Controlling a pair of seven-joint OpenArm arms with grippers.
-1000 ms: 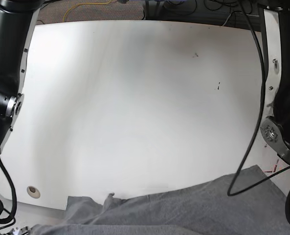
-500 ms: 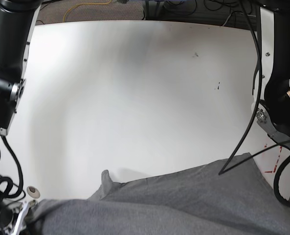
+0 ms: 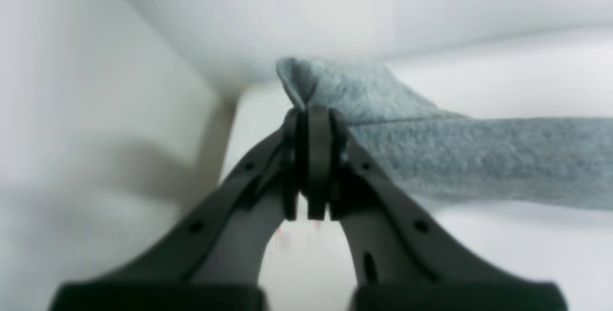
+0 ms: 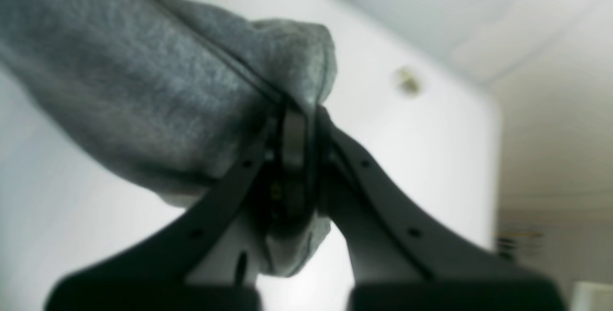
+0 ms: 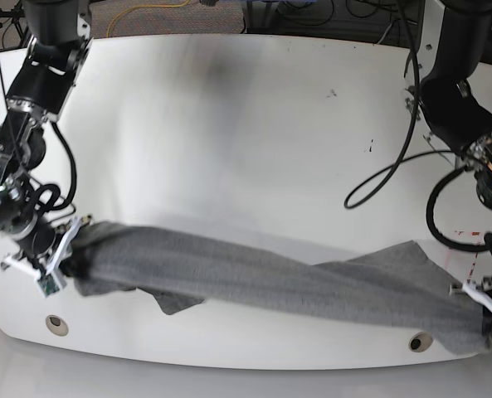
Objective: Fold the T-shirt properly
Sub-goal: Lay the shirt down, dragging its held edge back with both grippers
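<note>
- The left tool point(image 3: 311, 162) is gripping one end of a dark grey T-shirt point(image 5: 254, 278); the right tool point(image 4: 301, 162) is pinching the opposite end.
- The T-shirt is stretching between both tools across the near part of the white worktop point(image 5: 229, 149), with a loose flap hanging near the right tool.
- The robot is apparently spreading or carrying the cloth ahead of a fold.
- The next move is probably calling for both tools to be keeping the edge taut, lowering it evenly, then letting go without dragging creases in.
</note>
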